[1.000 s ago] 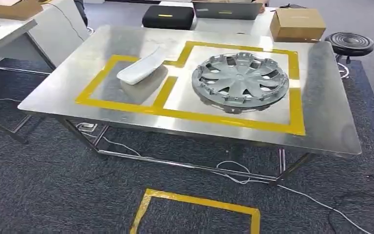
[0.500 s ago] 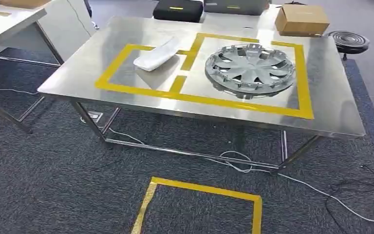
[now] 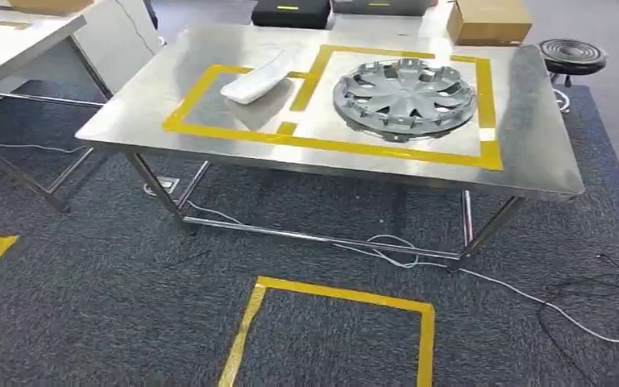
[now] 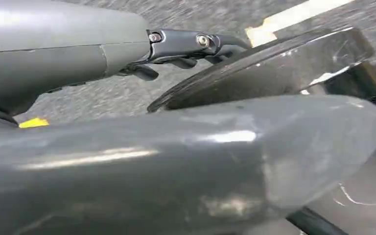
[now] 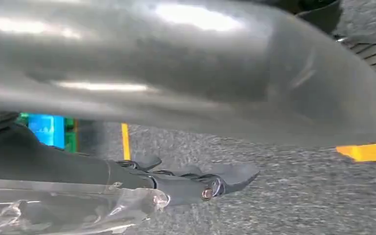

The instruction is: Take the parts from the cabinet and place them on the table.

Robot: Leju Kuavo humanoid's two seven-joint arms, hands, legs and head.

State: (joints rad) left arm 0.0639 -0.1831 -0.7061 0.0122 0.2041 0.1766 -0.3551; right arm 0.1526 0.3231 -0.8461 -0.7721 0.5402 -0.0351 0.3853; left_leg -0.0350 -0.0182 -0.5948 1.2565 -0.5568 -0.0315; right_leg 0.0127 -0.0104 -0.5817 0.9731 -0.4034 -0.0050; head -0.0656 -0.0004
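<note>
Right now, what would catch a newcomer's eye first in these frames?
The grey wheel cover lying in the larger yellow-taped box on the steel table, toward its right. Beside it, a white elongated part lies in the smaller taped box on the left. On the carpet nearer the robot, another yellow tape outline.

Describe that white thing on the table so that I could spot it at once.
Find the steel table marked with yellow tape boxes. In the smaller, left box lies the white part, long, smooth and slightly curved. Its neighbour, the hubcap in the bigger box, is round, grey and spoked.
</note>
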